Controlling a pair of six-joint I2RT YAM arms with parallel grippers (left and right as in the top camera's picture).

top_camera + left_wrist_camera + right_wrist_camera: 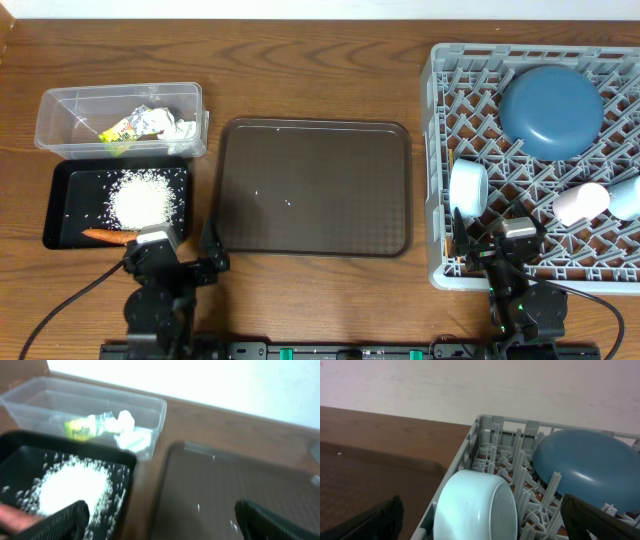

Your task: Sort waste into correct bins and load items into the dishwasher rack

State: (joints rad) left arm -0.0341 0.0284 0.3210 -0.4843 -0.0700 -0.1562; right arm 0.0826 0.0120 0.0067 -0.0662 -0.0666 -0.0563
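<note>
The clear tub (70, 110) at the far left holds a yellow wrapper (124, 129) and white tissue wads (178, 127). In front of it, the black tray (60, 190) carries a heap of rice (146, 197) and a carrot (108, 236). The grey dishwasher rack (436, 150) on the right holds the blue dish (551, 110), a pale-blue bowl (467, 185), a pink cup (580, 203) and a light-blue cup (628, 195). My left gripper (190, 252) stands open and empty, held up between the black tray (125, 457) and the brown tray. My right gripper (482, 525) is open and empty at the rack's front, just short of the bowl (470, 507).
A large brown serving tray (315, 187) lies in the middle with a few stray rice grains on it. Both arm bases stand at the table's near edge. The rack's wall (470, 450) rises beside the right gripper.
</note>
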